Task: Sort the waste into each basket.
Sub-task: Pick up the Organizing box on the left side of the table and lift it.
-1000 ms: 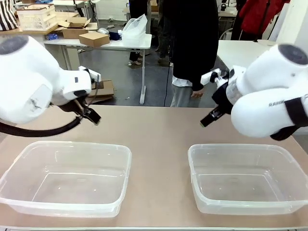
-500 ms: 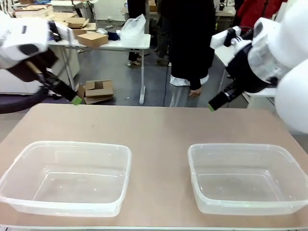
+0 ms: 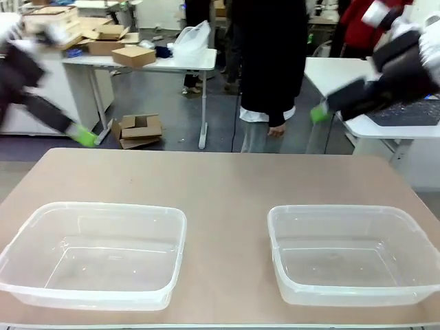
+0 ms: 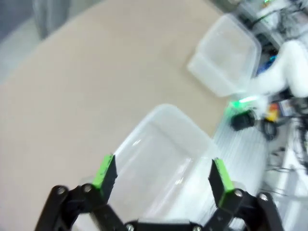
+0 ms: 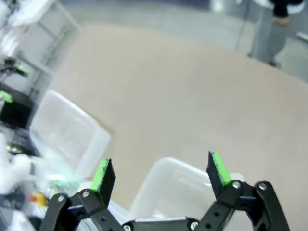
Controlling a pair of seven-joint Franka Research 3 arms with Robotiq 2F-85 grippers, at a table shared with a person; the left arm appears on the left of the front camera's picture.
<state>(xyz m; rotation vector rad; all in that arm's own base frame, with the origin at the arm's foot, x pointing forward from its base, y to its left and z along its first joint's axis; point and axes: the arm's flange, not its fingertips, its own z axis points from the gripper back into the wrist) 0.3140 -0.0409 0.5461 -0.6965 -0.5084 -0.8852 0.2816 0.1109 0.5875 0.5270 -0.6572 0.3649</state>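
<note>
Two clear plastic baskets sit side by side on the tan table, the left basket and the right basket, both empty. The waste is out of view. My left gripper hangs blurred above the table's far left corner. My right gripper is raised beyond the far right edge. In the left wrist view my left gripper is open, high over the left basket, with the right basket farther off. From the right wrist, my open right gripper looks down on the right basket and the left basket.
A person in a dark top stands at the far side, one hand hanging by the table edge. Bare tabletop stretches between and beyond the baskets. A white side table stands at the right, and cardboard boxes lie on the floor behind.
Both arms have lifted and swung outward from the middle of the table, the left toward the left edge and the right toward the upper right. Both grippers stayed open.
</note>
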